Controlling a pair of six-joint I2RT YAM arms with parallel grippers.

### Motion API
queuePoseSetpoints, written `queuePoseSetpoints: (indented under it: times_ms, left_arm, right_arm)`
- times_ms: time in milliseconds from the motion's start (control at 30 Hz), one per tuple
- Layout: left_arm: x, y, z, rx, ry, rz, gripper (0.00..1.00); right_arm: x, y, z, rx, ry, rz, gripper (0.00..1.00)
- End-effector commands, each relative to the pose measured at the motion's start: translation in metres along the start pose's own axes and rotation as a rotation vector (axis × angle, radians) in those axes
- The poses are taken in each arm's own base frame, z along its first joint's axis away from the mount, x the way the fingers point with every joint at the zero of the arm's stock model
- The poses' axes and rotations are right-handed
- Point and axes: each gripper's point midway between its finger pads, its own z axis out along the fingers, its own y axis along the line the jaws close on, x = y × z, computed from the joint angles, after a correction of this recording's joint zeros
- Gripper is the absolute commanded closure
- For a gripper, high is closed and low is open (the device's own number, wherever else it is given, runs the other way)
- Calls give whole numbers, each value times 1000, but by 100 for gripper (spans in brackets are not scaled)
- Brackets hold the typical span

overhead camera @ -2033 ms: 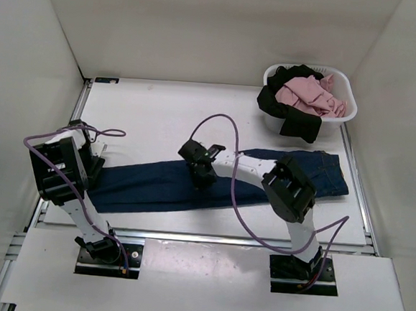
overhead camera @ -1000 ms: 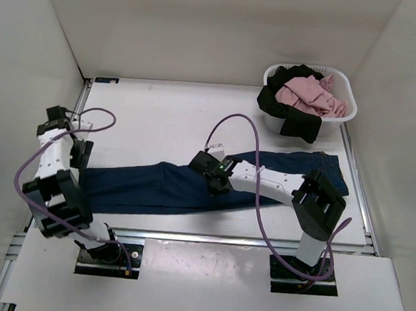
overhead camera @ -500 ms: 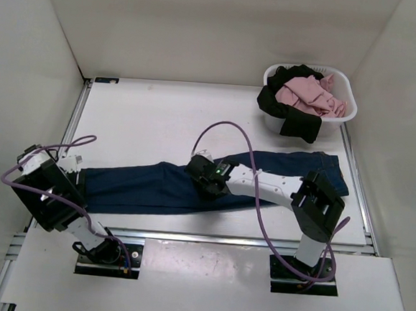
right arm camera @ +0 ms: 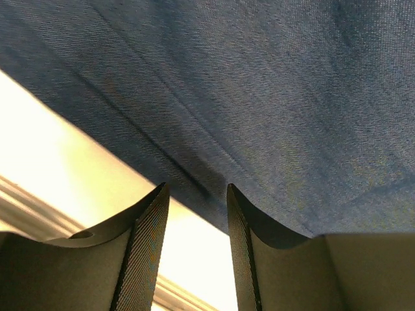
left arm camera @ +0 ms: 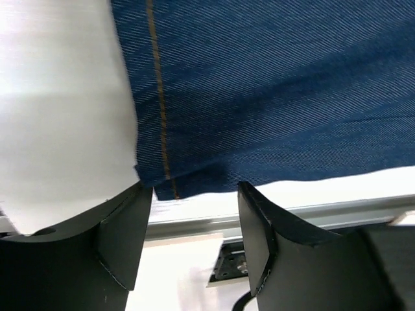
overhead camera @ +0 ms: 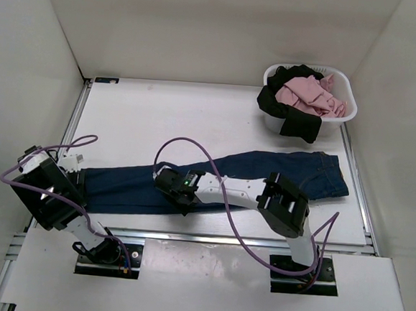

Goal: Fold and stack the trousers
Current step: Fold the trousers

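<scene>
Dark navy trousers [overhead camera: 293, 169] lie stretched across the desk [overhead camera: 161, 116] from 9 to 3 o'clock. The right claw [overhead camera: 178, 191], open, has slid toward 9 o'clock along their near edge. The left claw [left arm camera: 194, 194] hovers open at the hem corner. A fold grip looks imminent.

The left arm [overhead camera: 46, 197] covers the cuff end of the trousers [overhead camera: 130, 185].
</scene>
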Motion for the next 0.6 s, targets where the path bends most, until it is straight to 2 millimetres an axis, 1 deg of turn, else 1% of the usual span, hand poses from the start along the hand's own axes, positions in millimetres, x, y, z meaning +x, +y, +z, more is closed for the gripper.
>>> queuePoseSetpoints:
  times_ms: [0,67,133,167,233,267,300,333,367,400,467,500,533,567]
  left_arm:
    - [-8,11,-4,-62,-41,15,33]
    - [-12,11,-3,-58,-57,18,33]
    - [-13,10,-3,-49,-64,18,33]
    - [-12,10,-1,-44,-58,16,33]
    - [-10,7,3,-25,-49,13,37]
    - [-8,3,5,-11,-49,11,42]
    - [-5,2,7,-5,-42,9,44]
    - [-6,0,7,2,-48,9,47]
    - [-6,0,7,2,-48,9,47]
    - [-5,-3,9,15,-47,7,48]
    - [-5,-3,9,15,-47,7,48]
    - [-6,-2,8,9,-54,9,51]
    - [-6,-2,8,9,-54,9,56]
    - [-6,-3,8,9,-54,0,59]
  right_arm:
    - [-6,-8,-1,26,2,-38,55]
    - [-4,-16,1,80,13,-18,58]
    - [1,-23,8,129,38,-15,62]
    - [-1,-26,6,146,35,-15,63]
    - [0,-33,5,173,43,-2,68]
    - [0,-34,5,173,43,-2,69]
    - [6,-34,7,176,57,-6,72]
    - [4,-34,8,174,47,-3,79]
    - [7,-34,9,176,56,-6,82]
    - [7,-34,9,176,56,-6,82]
    - [7,-34,9,176,56,-6,86]
    - [7,-34,9,176,56,-6,87]
    - [9,-37,8,188,62,-9,87]
    - [9,-37,8,188,62,-9,93]
